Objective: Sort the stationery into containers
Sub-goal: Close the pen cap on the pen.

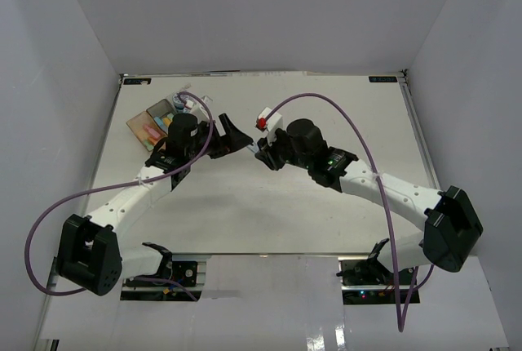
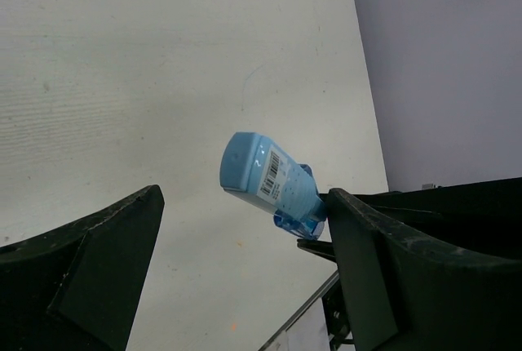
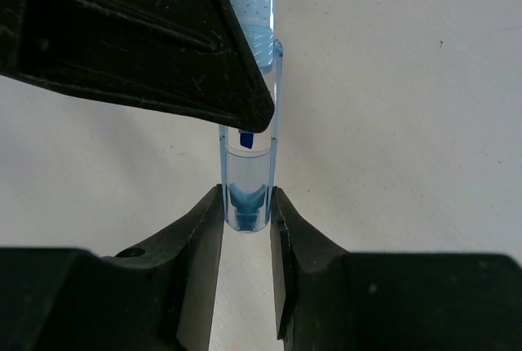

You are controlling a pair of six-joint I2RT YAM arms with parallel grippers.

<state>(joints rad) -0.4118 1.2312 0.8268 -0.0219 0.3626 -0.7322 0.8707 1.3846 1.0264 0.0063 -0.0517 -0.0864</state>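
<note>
Right wrist: right gripper (image 3: pixel 246 204) pinches only the marker (image 3: pixel 247 167) tip, left gripper (image 2: pixel 245 197) gapes, seemingly around it; early release probably drops it.

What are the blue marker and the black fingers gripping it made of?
Marker: likely plastic; smooth pale blue opaque body with a paper-looking barcode label, and a clear glossy end. Fingers: probably hard black plastic, matte, with fine scratches and pale worn edges; coated metal is possible.

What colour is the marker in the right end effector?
The marker is light blue; left wrist view.
</note>
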